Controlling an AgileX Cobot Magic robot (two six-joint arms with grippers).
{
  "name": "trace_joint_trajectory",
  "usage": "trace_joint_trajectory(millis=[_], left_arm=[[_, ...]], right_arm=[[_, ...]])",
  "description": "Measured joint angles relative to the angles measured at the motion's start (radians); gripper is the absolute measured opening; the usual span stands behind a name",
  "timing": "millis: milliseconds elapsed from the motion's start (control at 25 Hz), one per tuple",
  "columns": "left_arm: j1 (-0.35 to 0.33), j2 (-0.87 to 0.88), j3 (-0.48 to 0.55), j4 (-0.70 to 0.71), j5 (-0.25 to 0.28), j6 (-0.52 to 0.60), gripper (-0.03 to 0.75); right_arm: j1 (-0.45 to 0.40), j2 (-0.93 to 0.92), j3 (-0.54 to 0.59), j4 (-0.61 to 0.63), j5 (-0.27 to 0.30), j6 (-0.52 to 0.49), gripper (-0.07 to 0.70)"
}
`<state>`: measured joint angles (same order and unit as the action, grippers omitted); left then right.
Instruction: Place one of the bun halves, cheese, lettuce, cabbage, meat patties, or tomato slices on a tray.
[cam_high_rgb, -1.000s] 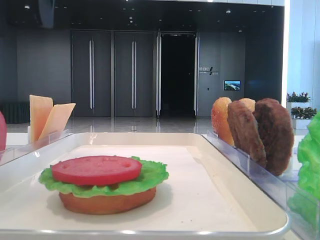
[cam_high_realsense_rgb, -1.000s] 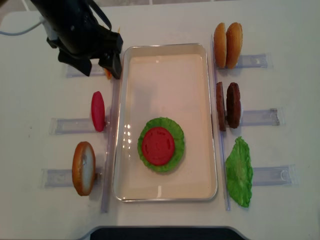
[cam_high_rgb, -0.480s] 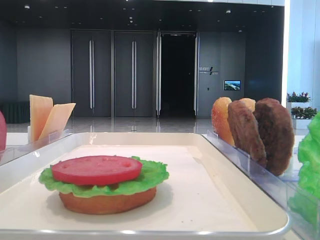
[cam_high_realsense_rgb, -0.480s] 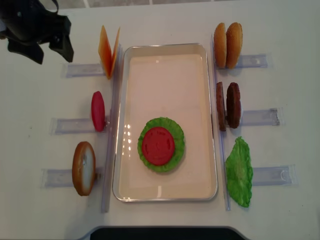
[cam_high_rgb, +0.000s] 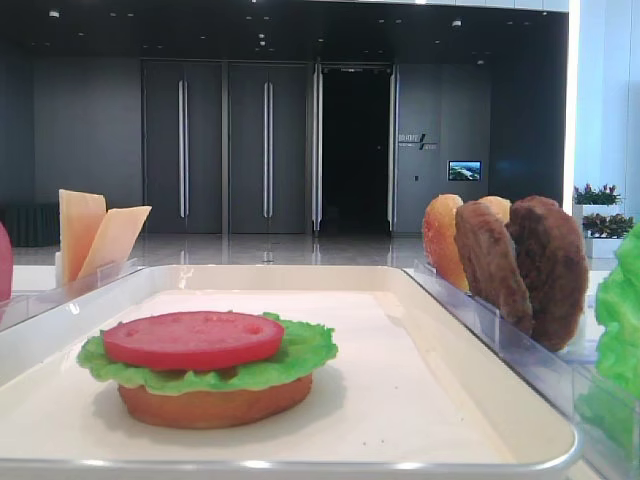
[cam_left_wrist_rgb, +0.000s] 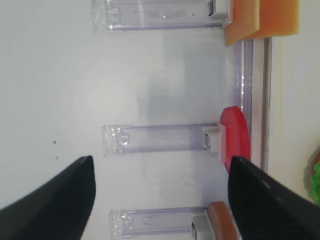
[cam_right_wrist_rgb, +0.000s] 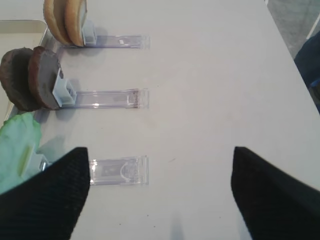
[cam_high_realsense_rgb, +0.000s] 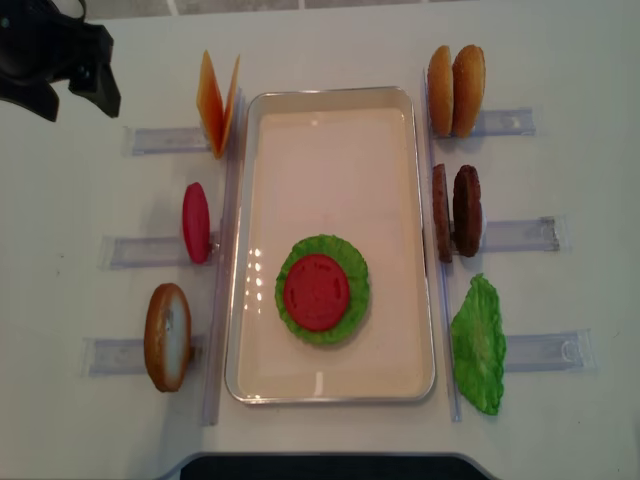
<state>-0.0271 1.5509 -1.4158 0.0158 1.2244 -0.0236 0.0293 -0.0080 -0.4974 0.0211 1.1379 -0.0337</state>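
Looking into your large off-white rectangular tray (cam_high_realsense_rgb: 330, 150), you see a flat red tomato slice (cam_high_realsense_rgb: 316, 291) on ruffled green lettuce (cam_high_realsense_rgb: 357, 300) over an orange-brown bun half (cam_high_rgb: 215, 405). Your left gripper (cam_high_realsense_rgb: 72, 97) hangs wide open and empty above the table; so does your right gripper (cam_right_wrist_rgb: 160, 200).

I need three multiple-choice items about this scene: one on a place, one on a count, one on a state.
1. Where does the tomato slice in the tray lie?
A. on the lettuce
B. under the bun
C. on bare tray

2. How many patties stand in the rack?
A. one
B. two
C. four

3. How is the left claw?
A. shut on cheese
B. shut on a bun
C. open, holding nothing

Key: 1 A, the lettuce rims the red disc. 2 B, two dark discs stand side by side. 3 C, its fingers stand wide apart over bare table.
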Motion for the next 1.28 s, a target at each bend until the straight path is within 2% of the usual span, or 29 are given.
trace_joint_trajectory(millis=[520,1080,1280], left_arm=[[0.000,-0.329,0.029,0.012,0.017,0.024,0.631],[0.000,-0.844,0.361,0.036,0.025,0.036,0.631],[0.000,-1.040,0.501,0.036,0.002,0.036,0.631]], right_arm=[[0.000,0.000,0.000,0.000,0.000,0.000,0.577],[0.000,0.000,0.000,0.000,0.000,0.000,0.577],[0.000,0.000,0.000,0.000,0.000,0.000,0.577]])
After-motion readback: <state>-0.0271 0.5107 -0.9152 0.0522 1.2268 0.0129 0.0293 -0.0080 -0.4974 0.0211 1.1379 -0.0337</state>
